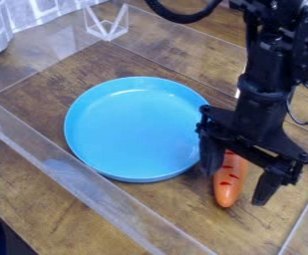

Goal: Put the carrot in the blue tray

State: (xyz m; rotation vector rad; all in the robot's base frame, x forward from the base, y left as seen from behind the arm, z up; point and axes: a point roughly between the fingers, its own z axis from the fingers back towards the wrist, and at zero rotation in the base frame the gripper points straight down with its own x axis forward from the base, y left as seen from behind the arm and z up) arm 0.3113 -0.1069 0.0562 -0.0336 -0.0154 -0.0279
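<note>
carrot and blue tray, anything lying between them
Nothing but one black finger of the open gripper, standing between the carrot and the blue tray rim, in the camera view.

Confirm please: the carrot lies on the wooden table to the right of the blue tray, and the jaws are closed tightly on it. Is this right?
Not quite. In the camera view the carrot does lie on the wooden table right of the blue tray, but the gripper has its jaws open, one on each side of the carrot, not closed on it.
</note>
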